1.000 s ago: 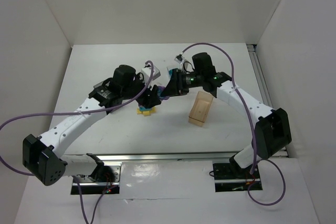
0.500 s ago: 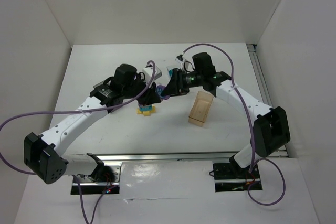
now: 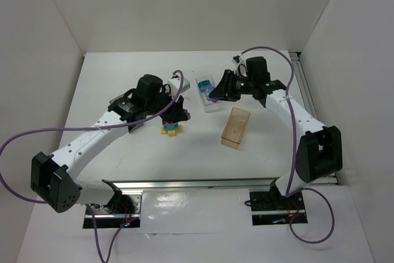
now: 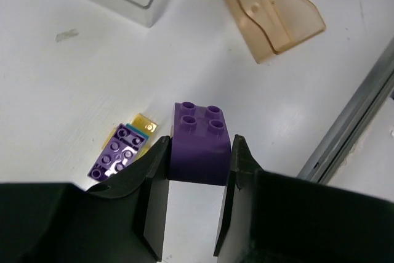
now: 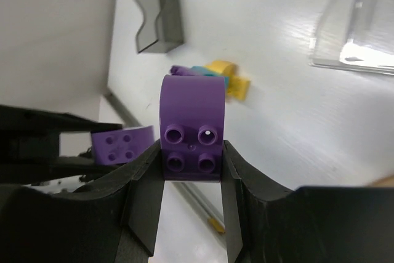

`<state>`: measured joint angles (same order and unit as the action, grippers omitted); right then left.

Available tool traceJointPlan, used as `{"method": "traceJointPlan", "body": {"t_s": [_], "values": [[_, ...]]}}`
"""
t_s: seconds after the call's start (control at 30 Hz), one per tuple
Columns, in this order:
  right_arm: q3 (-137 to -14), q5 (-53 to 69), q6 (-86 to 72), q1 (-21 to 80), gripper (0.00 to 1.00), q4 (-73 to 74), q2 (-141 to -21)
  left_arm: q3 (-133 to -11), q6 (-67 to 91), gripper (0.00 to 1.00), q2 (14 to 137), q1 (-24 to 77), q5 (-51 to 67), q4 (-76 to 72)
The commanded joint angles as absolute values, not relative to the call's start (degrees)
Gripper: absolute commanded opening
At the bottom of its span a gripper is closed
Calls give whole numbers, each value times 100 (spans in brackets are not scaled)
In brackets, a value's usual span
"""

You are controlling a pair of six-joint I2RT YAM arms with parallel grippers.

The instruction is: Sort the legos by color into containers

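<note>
The left gripper (image 4: 199, 147) pinches a square purple brick (image 4: 198, 126) above the mixed stack (image 3: 171, 129) on the surface (image 3: 184, 159). The right gripper (image 5: 192, 152) pinches an arched purple brick (image 5: 192, 108) beside the clear bin (image 3: 212, 108). The tan bin (image 3: 236, 129) lies nearer the right arm (image 3: 289, 112), long axis near-to-far.

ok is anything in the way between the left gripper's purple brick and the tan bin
Nothing visible. Bare table lies between the purple brick in the left gripper and the tan bin; the right gripper sits farther back, by the clear bin.

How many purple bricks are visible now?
3 purple bricks: one in the left gripper, one in the right gripper, one on the loose pile. Others may be hidden.
</note>
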<state>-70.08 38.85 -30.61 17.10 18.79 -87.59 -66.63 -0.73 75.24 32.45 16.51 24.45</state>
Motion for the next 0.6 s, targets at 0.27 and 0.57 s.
{"method": "traceJointPlan", "body": {"t_s": [0.27,0.57], "values": [[-6277,-237,-3023,1591,27,2874,-7972,-7014,1635,0,7743,1592,96,3120],[-5529,-352,-2831,1591,34,2875,-7910,-7532,1635,0,7865,1836,1360,3120]]}}
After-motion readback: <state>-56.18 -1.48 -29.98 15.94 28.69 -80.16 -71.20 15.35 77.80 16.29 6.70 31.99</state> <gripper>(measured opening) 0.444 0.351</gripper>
